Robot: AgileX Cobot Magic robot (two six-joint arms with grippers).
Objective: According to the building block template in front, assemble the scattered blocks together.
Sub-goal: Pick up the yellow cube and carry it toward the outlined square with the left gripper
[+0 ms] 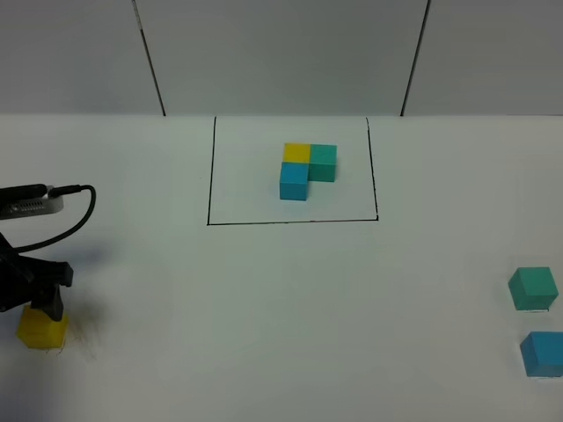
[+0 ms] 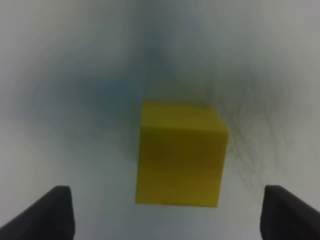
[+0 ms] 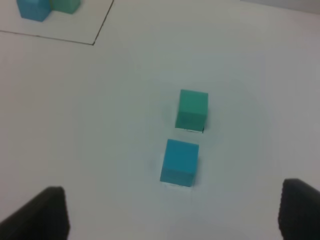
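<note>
**Left gripper spread over the yellow cube; teal and blue cubes waiting far from the template**

You are seeing the template [image 1: 306, 167] sitting at the far middle of the table [image 1: 264, 308], inside its thin black frame [image 1: 290, 221]. Within it, yellow and teal are lying side by side and blue is sitting in front of the yellow, making an L.

Your left gripper [image 1: 40, 303] is hanging low over the loose yellow cube [image 1: 41, 328], well to the left of the template and nearer the table's front edge. In the left wrist view its fingers [image 2: 57, 212] are standing wide apart, with the cube [image 2: 180, 155] lying between and ahead of them and clear gaps showing on both sides; nothing is being held.

The teal cube [image 1: 532, 288] and the blue cube [image 1: 543, 353] are resting well to the right of the template, near each other but apart, the blue one farther from it. Your right gripper [image 3: 174, 210] is hovering above that pair, its jaws spread wide and gripping nothing, with teal [image 3: 192, 109] and blue [image 3: 180, 162] lying ahead of it and a corner of the template [image 3: 47, 7] showing beyond.
</note>
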